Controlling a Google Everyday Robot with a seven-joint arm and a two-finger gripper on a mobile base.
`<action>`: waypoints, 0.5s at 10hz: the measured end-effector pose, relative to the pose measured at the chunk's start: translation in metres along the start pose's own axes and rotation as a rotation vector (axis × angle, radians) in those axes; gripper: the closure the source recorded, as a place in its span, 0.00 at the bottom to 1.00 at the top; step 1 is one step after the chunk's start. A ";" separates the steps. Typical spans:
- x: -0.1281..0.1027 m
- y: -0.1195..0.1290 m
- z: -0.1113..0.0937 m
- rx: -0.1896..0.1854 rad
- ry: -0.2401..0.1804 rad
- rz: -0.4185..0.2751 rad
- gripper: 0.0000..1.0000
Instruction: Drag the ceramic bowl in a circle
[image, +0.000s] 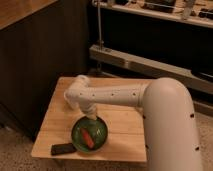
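The ceramic bowl (89, 136) sits near the front edge of the wooden table (120, 131), with an orange-red item (88, 139) lying inside it. The gripper (92, 118) reaches down onto the bowl's rear rim, fingers drawn fully together there. A dark flat object (62, 149) lies just left of the bowl.

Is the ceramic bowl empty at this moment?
No: an orange-red object lies inside the ceramic bowl, near the table's front edge, with the gripper lowered to the bowl's rear rim.
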 end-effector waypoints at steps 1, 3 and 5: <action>-0.008 0.006 0.002 0.001 -0.001 0.007 0.99; -0.022 0.017 0.006 0.011 -0.003 0.036 0.99; -0.022 0.038 0.010 0.027 0.001 0.070 0.99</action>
